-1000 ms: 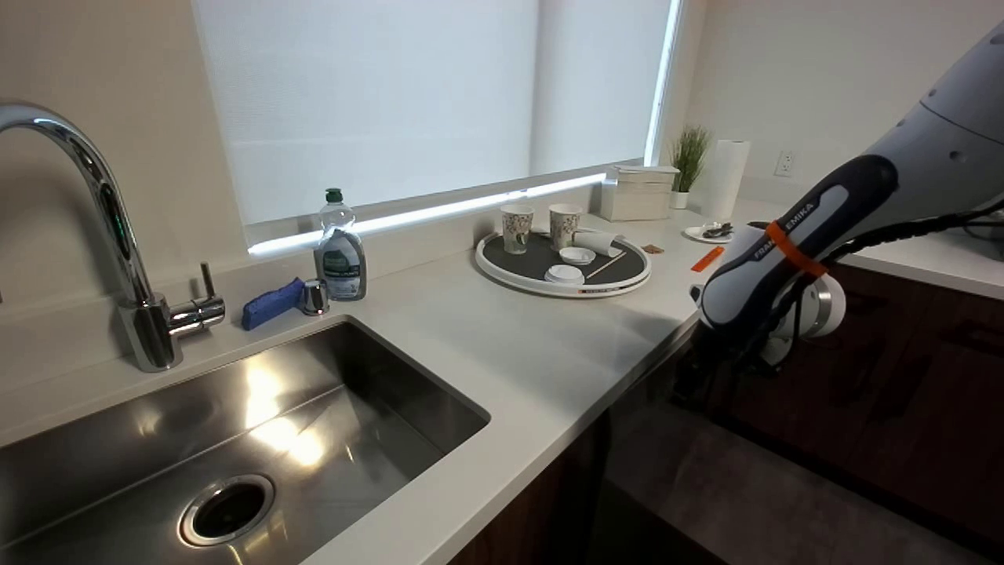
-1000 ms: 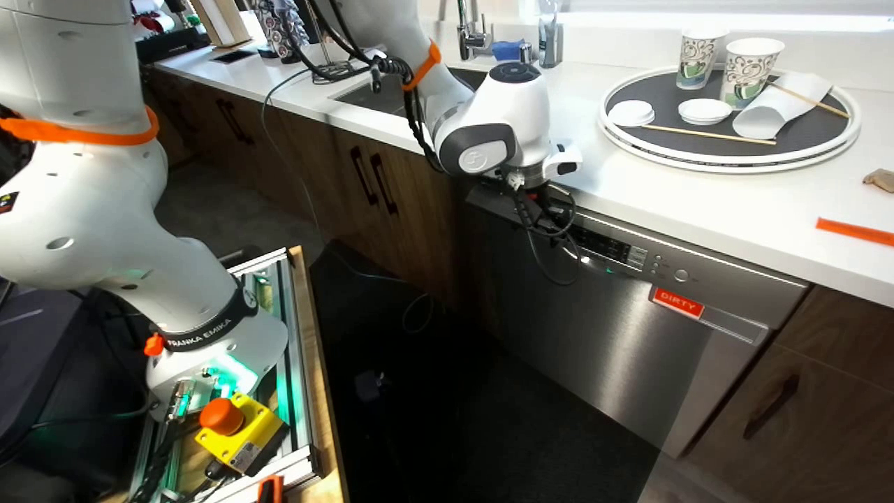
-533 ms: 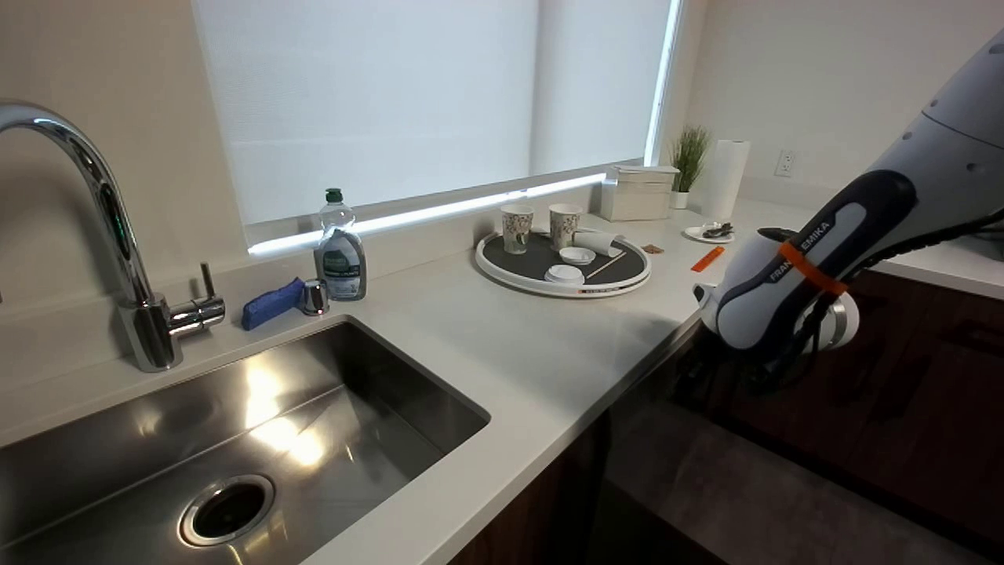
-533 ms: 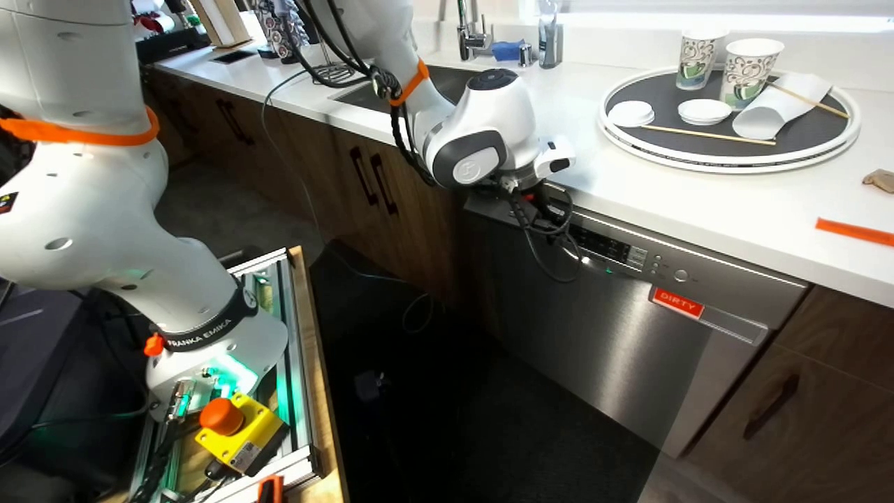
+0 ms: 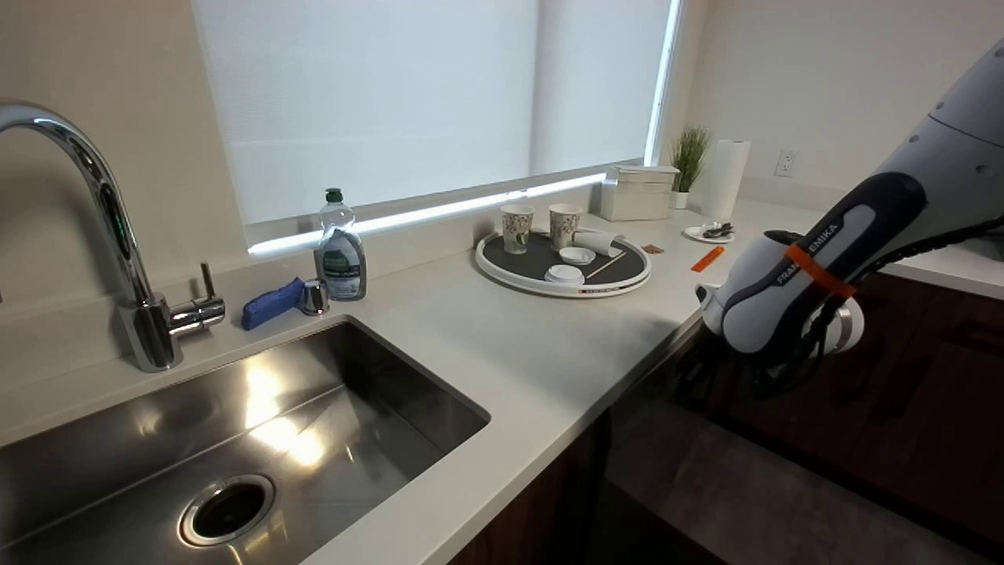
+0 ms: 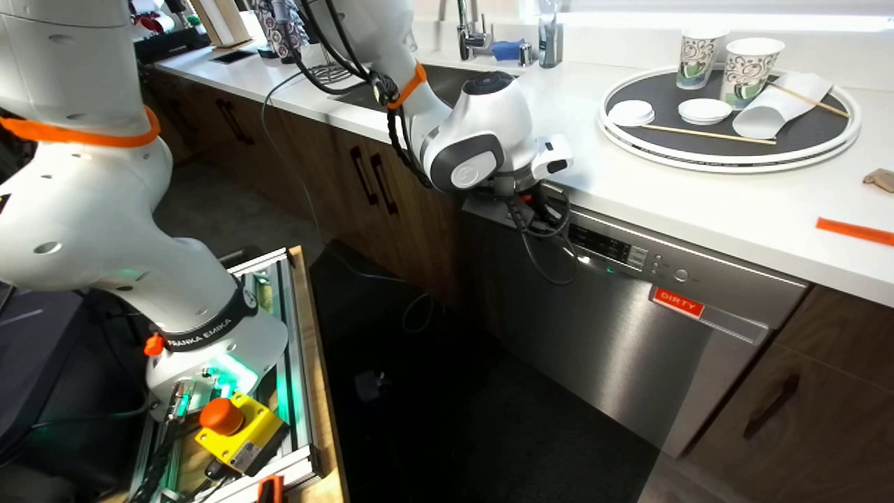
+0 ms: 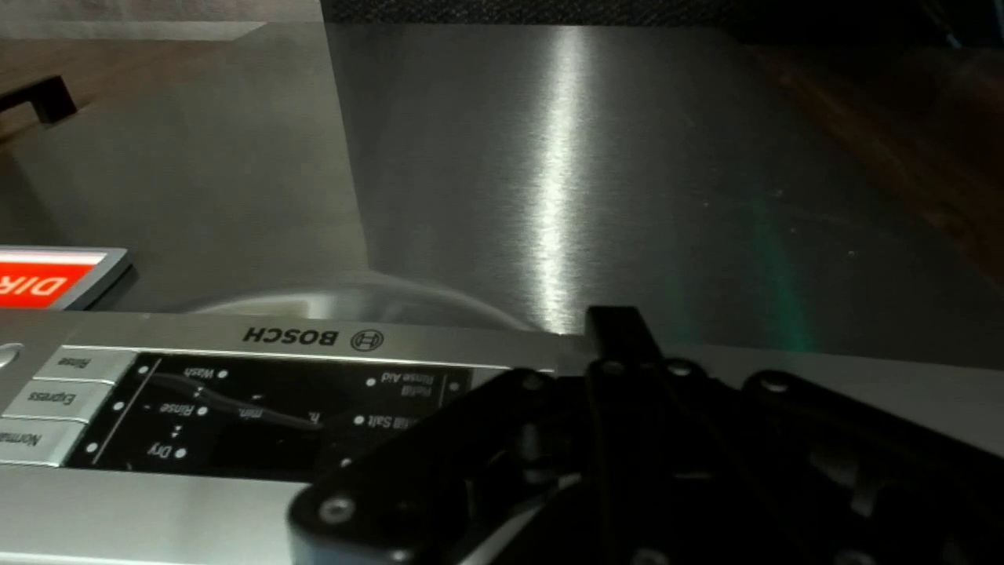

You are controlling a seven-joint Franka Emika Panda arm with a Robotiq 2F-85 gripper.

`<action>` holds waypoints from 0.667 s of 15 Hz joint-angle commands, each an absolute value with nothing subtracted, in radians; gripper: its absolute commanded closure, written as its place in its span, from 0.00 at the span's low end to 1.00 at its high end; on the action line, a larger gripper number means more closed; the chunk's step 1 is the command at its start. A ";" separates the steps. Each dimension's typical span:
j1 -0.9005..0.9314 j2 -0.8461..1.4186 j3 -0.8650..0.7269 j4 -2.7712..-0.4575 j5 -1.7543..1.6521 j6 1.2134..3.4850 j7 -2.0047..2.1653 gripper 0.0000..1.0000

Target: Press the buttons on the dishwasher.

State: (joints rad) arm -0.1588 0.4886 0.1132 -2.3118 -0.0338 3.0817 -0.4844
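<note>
Left to right in an exterior view: robot base (image 6: 209,356), yellow box (image 6: 244,443) just beside it, both well apart from the worktop (image 6: 733,199). Wooden doors (image 6: 419,237) sit under the worktop's front edge. Sink (image 6: 447,78) is set in between front and back edges, partly hidden by the arm (image 6: 482,129). Chrome faucet (image 6: 464,38), blue sponge (image 6: 506,50), soap bottle (image 6: 550,45): in a row along the back edge. Arm reaches over the front edge, wrist end just past it.

Dishwasher (image 6: 594,335): below the front edge, right of those doors, closed, red DIRTY tag (image 6: 677,302) on its steel face. Gripper (image 7: 627,337) is at its control panel (image 7: 157,502), fingers pressed together; it's dark there, so whether the tips touch the panel I can't tell. Wrist view (upside down, so labels read inverted), left to right: tag, Rinse and Express buttons (image 7: 59,399), black display (image 7: 235,439), then the gripper covering part of the display's right end. Buttons are well apart from the tips.

Above the dishwasher, round tray (image 6: 646,89) between front and back edges, carrying two upright patterned cups (image 6: 751,73), white lids (image 6: 631,113), thin sticks (image 6: 705,134) and a white curled piece (image 6: 782,105) on its side. Far right: orange strip (image 6: 855,232) near the front edge, brown scrap (image 6: 880,179) a bit farther back, both lying on the worktop.
</note>
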 commanded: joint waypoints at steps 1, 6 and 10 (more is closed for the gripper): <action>-0.221 0.507 0.169 -2.323 -0.073 3.125 -0.458 1.00; -0.265 0.523 0.207 -2.315 -0.072 3.113 -0.463 1.00; -0.268 0.534 0.202 -2.312 -0.076 3.121 -0.458 1.00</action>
State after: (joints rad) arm -0.2439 0.5100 0.1889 -2.3117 -0.0342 3.0839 -0.4844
